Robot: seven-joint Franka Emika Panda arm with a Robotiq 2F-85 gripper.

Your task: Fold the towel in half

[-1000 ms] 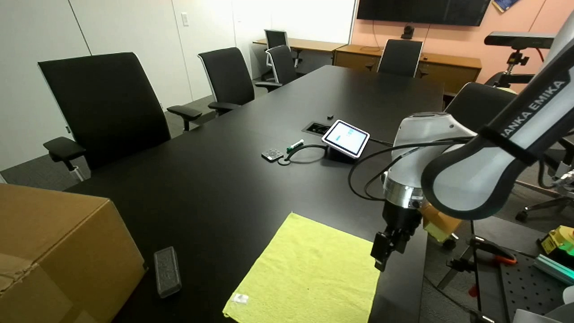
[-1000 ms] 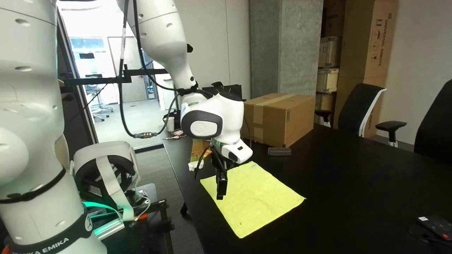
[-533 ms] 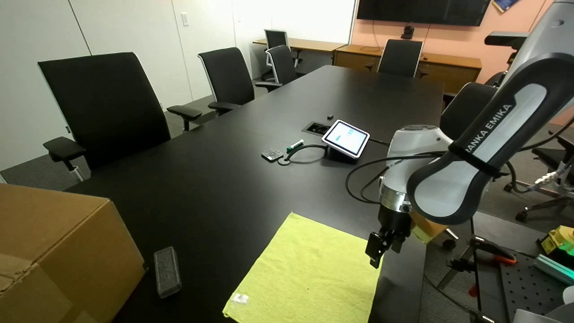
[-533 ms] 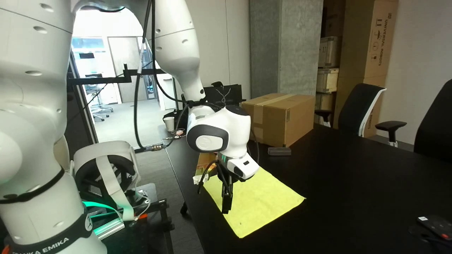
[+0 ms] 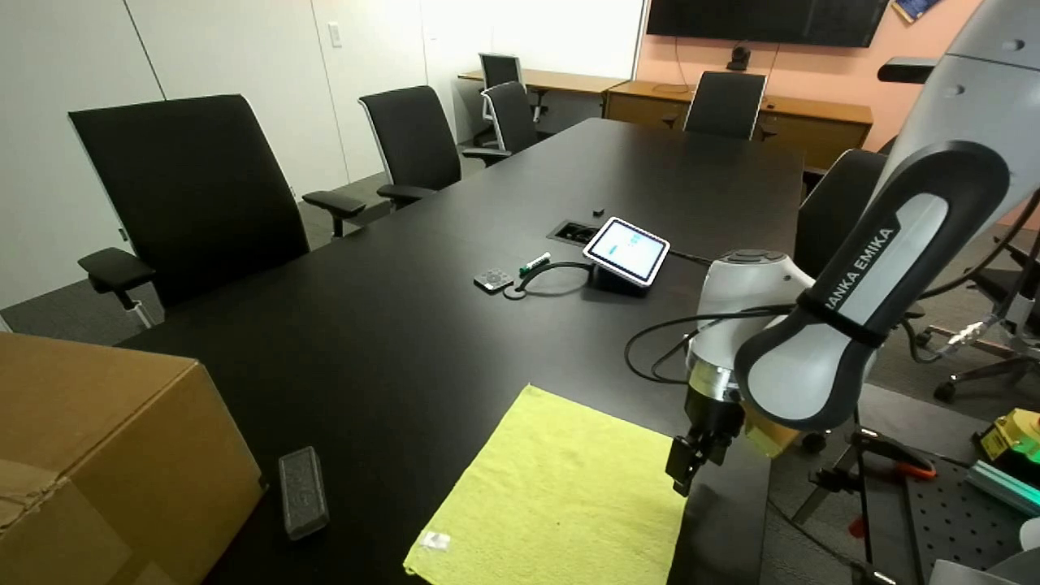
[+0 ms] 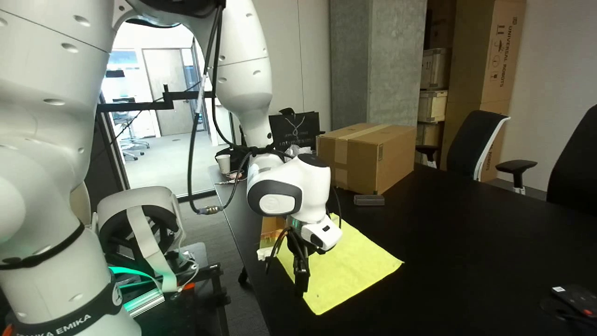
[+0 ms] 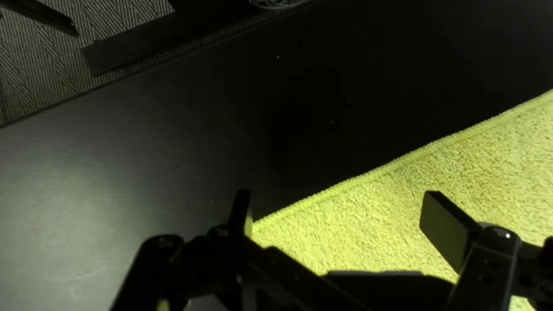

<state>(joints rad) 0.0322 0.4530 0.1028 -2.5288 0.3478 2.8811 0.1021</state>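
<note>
The pale yellow-green towel [image 5: 561, 496] lies flat and spread out on the black table. It also shows in an exterior view [image 6: 357, 261], partly behind the arm. My gripper [image 5: 699, 467] points down over the towel's edge near a corner; it shows too in an exterior view [image 6: 301, 284]. In the wrist view the gripper [image 7: 339, 207] is open with nothing between its fingers. The right finger is over the towel [image 7: 354, 233]; the left finger is at the towel's border, near bare table. The fingers look slightly above the cloth; contact cannot be told.
A cardboard box [image 5: 122, 471] and a dark eraser-like block [image 5: 303, 492] stand on the table beyond the towel. A tablet [image 5: 626, 252], a green marker [image 5: 535, 264] and a cable lie farther along. The table edge [image 7: 129, 77] runs near the gripper.
The arm has moved down toward the towel's corner, and the gripper is lower in an exterior view than a second ago. The towel has not moved.
</note>
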